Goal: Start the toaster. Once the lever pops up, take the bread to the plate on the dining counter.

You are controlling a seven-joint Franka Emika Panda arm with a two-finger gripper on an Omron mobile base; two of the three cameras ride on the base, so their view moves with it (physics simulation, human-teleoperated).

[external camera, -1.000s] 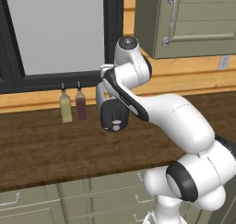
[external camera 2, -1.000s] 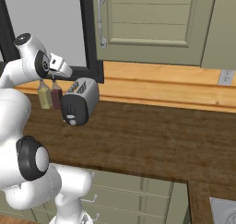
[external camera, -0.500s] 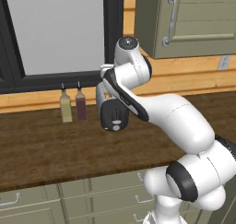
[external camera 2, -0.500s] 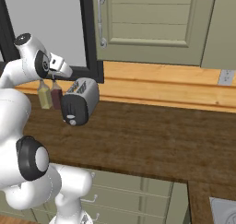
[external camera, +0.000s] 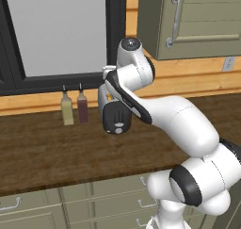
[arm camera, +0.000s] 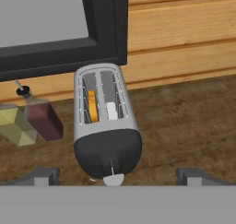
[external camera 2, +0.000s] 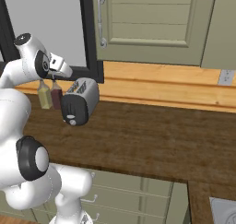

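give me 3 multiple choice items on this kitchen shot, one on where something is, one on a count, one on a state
1. Where does the toaster stand?
A. inside the upper cabinet
B. on the dark wood counter below the window
C. on the floor

2. How many bottles stand beside the toaster?
A. two
B. four
C. none

3. How do the gripper's jaws stand?
A. shut on the toaster
B. shut on a bottle
C. open, holding nothing

Key: 1 B, since the toaster sits on the counter under the dark window frame. 2 A, since a yellowish bottle and a dark red bottle stand side by side next to it. 3 C, since in the hand view the gripper has its fingertips far apart, above the toaster's black end, with nothing between them.
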